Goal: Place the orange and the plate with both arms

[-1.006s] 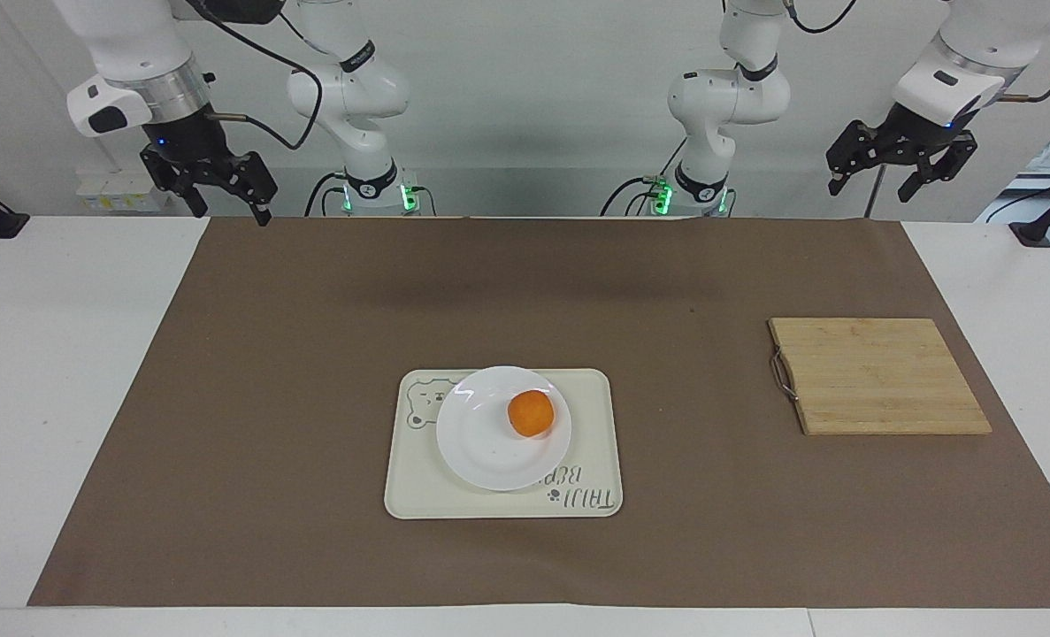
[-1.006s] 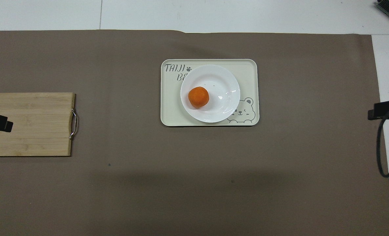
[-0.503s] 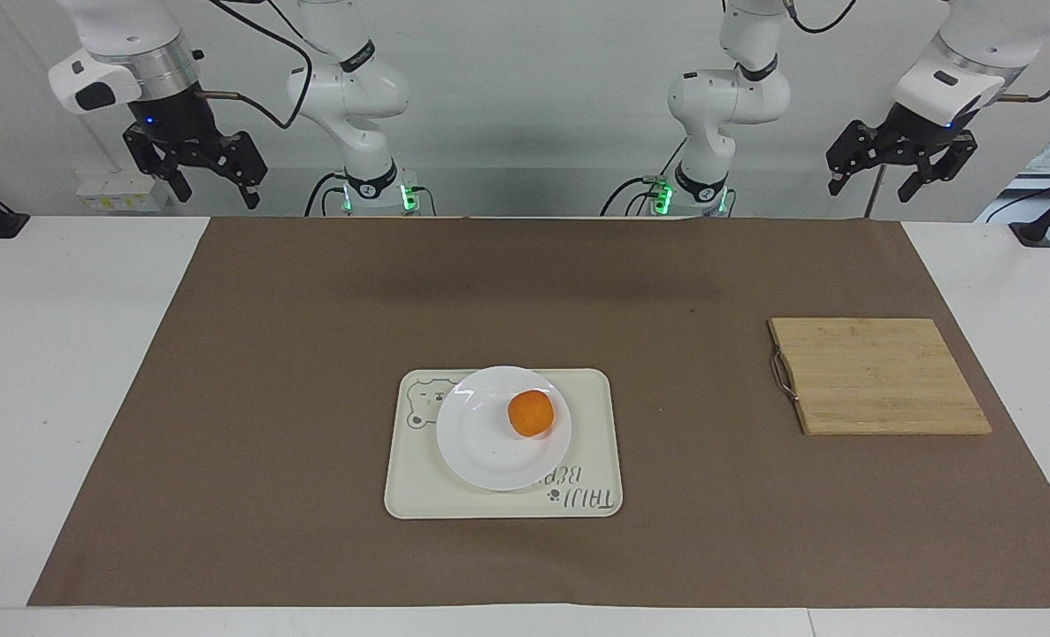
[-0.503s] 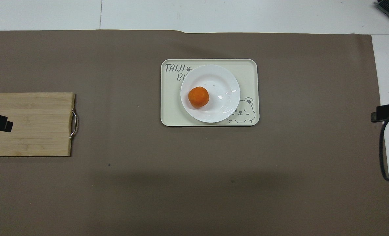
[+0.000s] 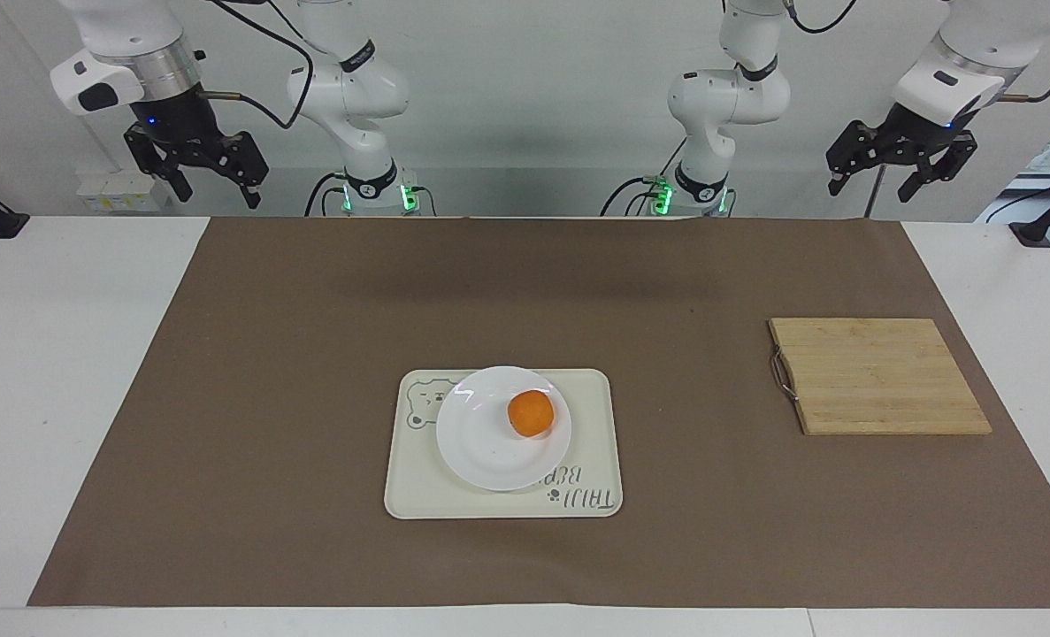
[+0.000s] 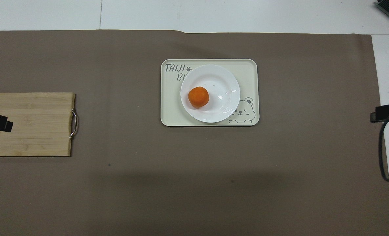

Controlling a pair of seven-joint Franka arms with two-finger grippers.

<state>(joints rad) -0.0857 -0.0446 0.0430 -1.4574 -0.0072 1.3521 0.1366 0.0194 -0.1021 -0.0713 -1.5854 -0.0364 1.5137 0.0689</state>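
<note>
I see the small round bright-orange orange [image 5: 531, 414] resting on the glossy white plate [image 5: 480, 447], itself on the cream bear-print tray [image 5: 591, 442] — placement looks finished. Left gripper [image 5: 898, 171] and right gripper [image 5: 195, 168], both empty and spread, I'd park high — clear of the bamboo cutting board [image 5: 878, 376].

Two white jointed arms, the right arm [image 5: 348, 88] and the left arm [image 5: 728, 88], have rounded glossy shells with black rings at the joints. Each wrist carries a silver band above a black gripper, right gripper [image 5: 210, 181] and left gripper [image 5: 896, 177]. Black cables loop along the links; green lights glow at both bases.
</note>
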